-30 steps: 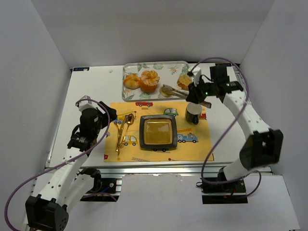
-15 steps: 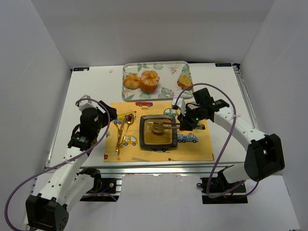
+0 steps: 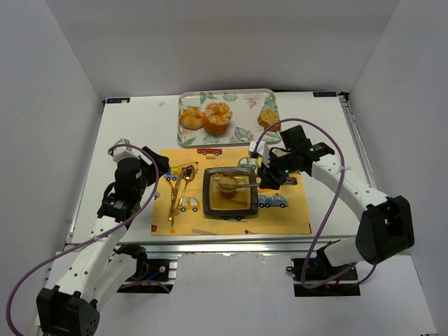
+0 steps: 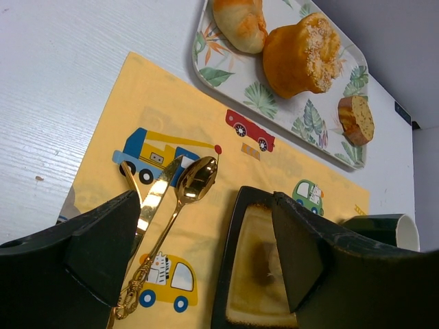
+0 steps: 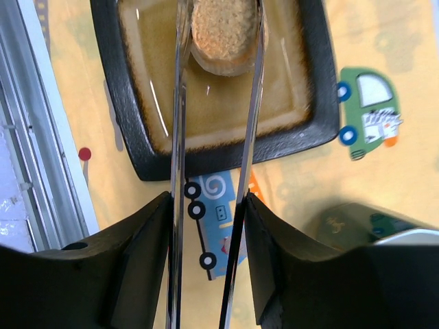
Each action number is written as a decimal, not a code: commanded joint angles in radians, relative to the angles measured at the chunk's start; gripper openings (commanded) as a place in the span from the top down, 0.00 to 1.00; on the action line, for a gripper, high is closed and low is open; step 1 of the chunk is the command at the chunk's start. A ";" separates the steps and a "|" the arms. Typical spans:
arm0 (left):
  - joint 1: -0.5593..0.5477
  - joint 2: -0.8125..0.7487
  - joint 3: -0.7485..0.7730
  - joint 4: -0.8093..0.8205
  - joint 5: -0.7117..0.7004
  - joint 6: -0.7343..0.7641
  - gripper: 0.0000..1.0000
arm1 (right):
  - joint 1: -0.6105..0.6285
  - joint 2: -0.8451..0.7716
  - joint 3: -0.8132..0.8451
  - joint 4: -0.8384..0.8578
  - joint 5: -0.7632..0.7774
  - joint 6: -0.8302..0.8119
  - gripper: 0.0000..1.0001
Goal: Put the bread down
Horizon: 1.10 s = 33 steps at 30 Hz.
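My right tool (image 5: 208, 205) is clenched on a pair of metal tongs (image 5: 180, 103), its two fingers pressing the arms from outside. The arms run forward from it, over the rim of the dark square plate (image 5: 110, 82). The bread (image 5: 225, 31), a round brown piece, sits between the tong tips out ahead of the tool, above the plate's glazed hollow. Both arms lie close against its sides. I cannot tell from either view whether it rests on the glaze or hangs just above it.

From overhead, the right tool (image 3: 269, 175) hovers just beside the plate's right rim (image 3: 208, 203), with the bread (image 3: 227, 184) in the plate's far half. The plate stands on a yellow placemat (image 3: 280, 217) toward the middle of the surface's near edge (image 3: 126, 133). A dark mug (image 5: 370, 219) stands on the mat beside the right tool.

My left tool (image 4: 206, 202) is released, fingers wide apart with nothing between them, above the mat's left part. A gold spoon (image 4: 195, 179) lies there. A leaf-print tray (image 3: 241, 105) with more pastries sits at the middle of the far edge.
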 commanded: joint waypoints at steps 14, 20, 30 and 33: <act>0.003 -0.004 -0.012 0.019 -0.007 0.001 0.13 | 0.005 -0.027 0.053 0.027 -0.041 -0.001 0.48; 0.003 -0.010 -0.012 0.013 -0.012 -0.002 0.13 | 0.003 0.006 0.037 0.072 -0.033 0.002 0.45; 0.003 -0.024 -0.013 -0.001 -0.019 -0.005 0.13 | 0.005 0.002 0.053 0.075 -0.049 0.005 0.44; 0.003 -0.026 -0.015 0.000 -0.018 -0.006 0.13 | 0.005 -0.001 0.074 0.096 -0.069 0.031 0.45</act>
